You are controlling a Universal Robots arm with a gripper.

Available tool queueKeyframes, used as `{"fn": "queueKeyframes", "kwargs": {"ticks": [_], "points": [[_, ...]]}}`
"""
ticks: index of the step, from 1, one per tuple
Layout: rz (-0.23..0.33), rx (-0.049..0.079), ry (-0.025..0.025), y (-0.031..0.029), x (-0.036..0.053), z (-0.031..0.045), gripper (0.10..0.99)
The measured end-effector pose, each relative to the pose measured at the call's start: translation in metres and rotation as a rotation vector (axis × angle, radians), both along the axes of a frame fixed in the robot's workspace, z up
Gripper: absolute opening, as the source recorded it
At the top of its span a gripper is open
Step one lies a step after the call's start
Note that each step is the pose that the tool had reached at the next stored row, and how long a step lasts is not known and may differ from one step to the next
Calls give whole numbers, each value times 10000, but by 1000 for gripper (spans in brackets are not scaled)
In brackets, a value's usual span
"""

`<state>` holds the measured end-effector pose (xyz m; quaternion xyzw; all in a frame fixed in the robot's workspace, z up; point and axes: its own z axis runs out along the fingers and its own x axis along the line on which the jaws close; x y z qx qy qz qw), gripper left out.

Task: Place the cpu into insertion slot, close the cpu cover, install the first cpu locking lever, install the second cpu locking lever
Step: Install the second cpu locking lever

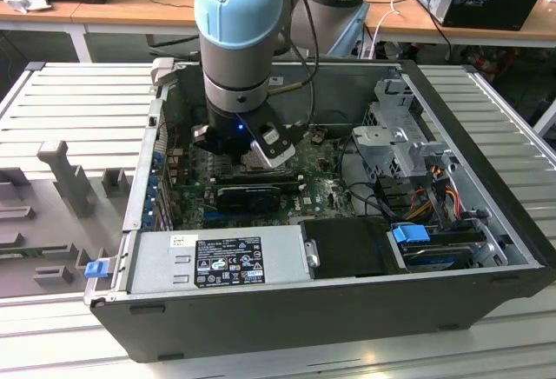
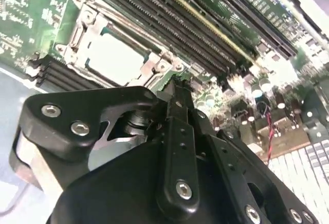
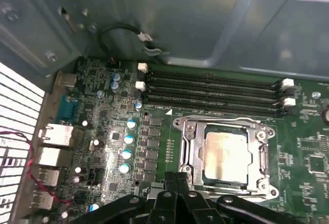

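1. We're inside the open dark-grey metal computer case in the exterior view, with the blue-capped grey robot arm reaching down into it left of centre in the frame.

2. In the first wrist view the small flat square cpu with its pale beige-silver face lies seated in the square insertion slot right of centre, low in the frame. It lies flat and level.

3. The silvery-grey metal cpu cover, a frame plate with a square opening, lies down around the chip, which shows through the opening. So we judge placing and cover-closing done; whether either locking lever is latched we cannot tell.

4. The black-fingered gripper comes up from the bottom edge of that frame. Its fingertips look drawn close together with nothing between them, so we call it pressed together and empty.

5. The relation that matters: the tips stand just off the socket's lower-left corner, at the cover's rim. The chip lies up and to the right of the tips in that picture, very near.

6. The second wrist view agrees: the gripper's tip sits at frame centre, and the cpu lies up and left of it, just beyond the cover's near edge.

7. Long black memory slots run across that frame above the socket, parallel to its upper edge, well clear of the fingers.
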<state>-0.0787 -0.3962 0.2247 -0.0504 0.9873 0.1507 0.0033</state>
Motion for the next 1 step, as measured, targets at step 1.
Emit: {"fn": "queueKeyframes", "kwargs": {"ticks": [1], "points": [[0, 4, -2, 0, 0, 3, 106]]}}
